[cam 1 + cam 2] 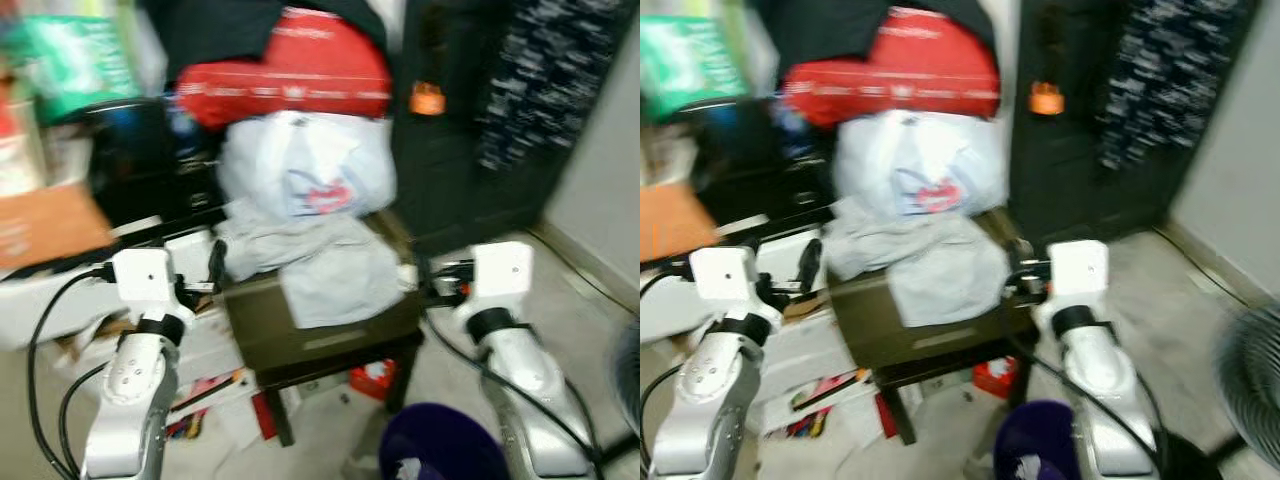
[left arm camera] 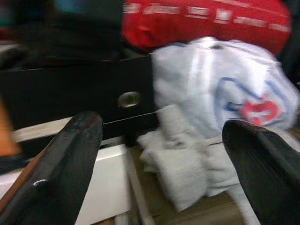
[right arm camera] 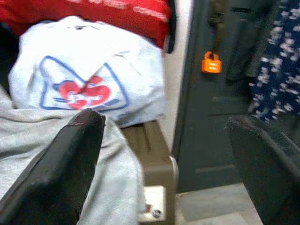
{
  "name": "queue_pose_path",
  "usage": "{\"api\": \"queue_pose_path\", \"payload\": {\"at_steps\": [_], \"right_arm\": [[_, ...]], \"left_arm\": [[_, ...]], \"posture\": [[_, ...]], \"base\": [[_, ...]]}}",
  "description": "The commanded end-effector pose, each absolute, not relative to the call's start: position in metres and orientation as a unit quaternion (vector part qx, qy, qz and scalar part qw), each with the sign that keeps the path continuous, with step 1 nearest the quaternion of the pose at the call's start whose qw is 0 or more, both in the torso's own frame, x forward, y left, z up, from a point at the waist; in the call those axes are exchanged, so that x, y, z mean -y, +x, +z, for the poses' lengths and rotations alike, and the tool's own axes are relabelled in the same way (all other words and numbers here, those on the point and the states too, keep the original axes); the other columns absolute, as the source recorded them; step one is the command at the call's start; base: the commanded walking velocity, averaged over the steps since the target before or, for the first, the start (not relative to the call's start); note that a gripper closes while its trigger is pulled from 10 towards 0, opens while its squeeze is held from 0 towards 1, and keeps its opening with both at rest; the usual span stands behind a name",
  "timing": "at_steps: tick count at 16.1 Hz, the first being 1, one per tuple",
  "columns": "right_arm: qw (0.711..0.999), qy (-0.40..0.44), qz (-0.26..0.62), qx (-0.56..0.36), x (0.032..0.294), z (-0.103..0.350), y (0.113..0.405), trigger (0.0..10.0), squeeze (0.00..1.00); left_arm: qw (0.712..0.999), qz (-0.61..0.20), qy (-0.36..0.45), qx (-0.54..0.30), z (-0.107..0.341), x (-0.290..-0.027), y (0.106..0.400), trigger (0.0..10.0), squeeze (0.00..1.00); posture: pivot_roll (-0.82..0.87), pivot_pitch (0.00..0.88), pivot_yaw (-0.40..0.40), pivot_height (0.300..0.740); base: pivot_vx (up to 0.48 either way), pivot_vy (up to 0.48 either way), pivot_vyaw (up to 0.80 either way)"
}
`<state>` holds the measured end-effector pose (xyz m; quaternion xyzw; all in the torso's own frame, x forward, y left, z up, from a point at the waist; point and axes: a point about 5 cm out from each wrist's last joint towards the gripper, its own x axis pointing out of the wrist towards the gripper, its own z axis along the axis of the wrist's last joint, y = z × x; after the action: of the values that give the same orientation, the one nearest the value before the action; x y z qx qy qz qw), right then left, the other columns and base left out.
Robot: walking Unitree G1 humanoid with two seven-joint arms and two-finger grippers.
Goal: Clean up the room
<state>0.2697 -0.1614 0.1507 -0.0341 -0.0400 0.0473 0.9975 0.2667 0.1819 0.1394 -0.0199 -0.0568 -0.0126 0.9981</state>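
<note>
At left of centre my left gripper point(image 2: 159, 154) hangs wide open, holding nothing, beside the grey cloth point(image 1: 335, 265) draped over the brown box point(image 1: 300, 335) mid-frame. Right of centre, my right gripper point(image 3: 164, 159) also gapes wide, empty, just beside that box.

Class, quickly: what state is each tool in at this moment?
Left tool: open, holding nothing.
Right tool: open, holding nothing.

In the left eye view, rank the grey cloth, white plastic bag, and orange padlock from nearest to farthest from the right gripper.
1. Grey cloth, draped on the box beside the right gripper.
2. White plastic bag, above the cloth.
3. Orange padlock, high on the dark door.
</note>
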Motion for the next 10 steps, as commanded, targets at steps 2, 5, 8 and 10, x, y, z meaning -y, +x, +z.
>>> {"api": "queue_pose_path", "payload": {"at_steps": [2,5,8,10], "right_arm": [[0.997,-0.026,0.063,0.043,0.1517,0.1518,0.2716,10.0,0.00],[0.997,-0.026,0.066,0.043,0.1513,0.1520,0.2726,10.0,0.00],[0.996,-0.026,0.068,0.044,0.1507,0.1522,0.2736,10.0,0.00],[0.996,-0.027,0.071,0.044,0.1495,0.1521,0.2745,10.0,0.00]], "left_arm": [[0.998,0.010,-0.008,0.057,0.1399,-0.1898,0.2669,10.0,0.00],[0.998,0.019,-0.013,0.050,0.1385,-0.1905,0.2671,10.0,0.00],[0.998,0.014,-0.003,0.055,0.1382,-0.1909,0.2666,10.0,0.00],[0.998,0.013,-0.001,0.053,0.1378,-0.1909,0.2672,10.0,0.00]], "posture": [[-0.12,0.000,0.030,0.740],[-0.12,0.000,0.029,0.740],[-0.11,0.000,0.028,0.740],[-0.11,0.000,0.025,0.740]], "base": [[0.000,0.000,0.80],[0.000,0.000,0.80],[0.000,0.000,0.80],[0.000,0.000,0.80]]}}
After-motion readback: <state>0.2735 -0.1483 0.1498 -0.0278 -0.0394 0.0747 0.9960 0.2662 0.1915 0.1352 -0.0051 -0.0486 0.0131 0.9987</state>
